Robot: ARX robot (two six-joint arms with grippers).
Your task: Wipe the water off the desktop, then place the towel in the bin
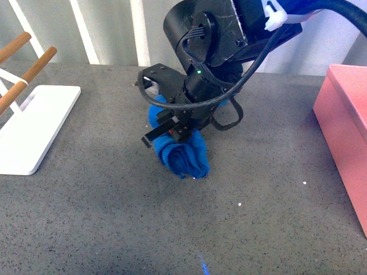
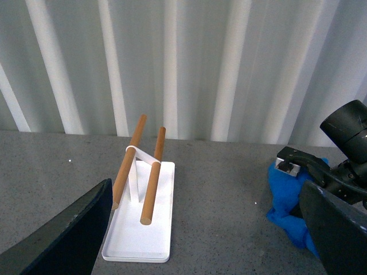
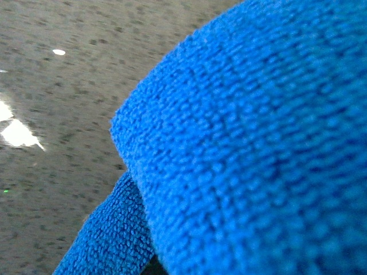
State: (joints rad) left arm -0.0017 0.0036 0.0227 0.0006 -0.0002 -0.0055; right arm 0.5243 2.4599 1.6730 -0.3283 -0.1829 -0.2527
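In the front view the right gripper (image 1: pixel 175 140) reaches down to the middle of the desktop (image 1: pixel 114 217) and pinches the towel (image 1: pixel 186 157). The towel is bunched into a roll whose lower end touches the surface. The fingertips are buried in the cloth and partly covered by the black wrist and its cable, so the exact hold is hard to make out.

The right wrist view is almost filled with blurred blue terry (image 3: pixel 258 143). Beside it is a strip of speckled surface with bright glints (image 3: pixel 17 132), and it is not clear whether these are water or glare.

The bin (image 1: pixel 344 114) stands well apart to the right. It is cut off by the frame edge, and its inside is not visible.

At the far left the white rack base (image 1: pixel 34 126) and its wooden rods (image 1: pixel 28 69) are also cropped.

The left wrist view shows the left gripper (image 2: pixel 205 195) spread wide with nothing between its dark fingers (image 2: pixel 74 235). Only their inner edges show, at the corners of the picture.
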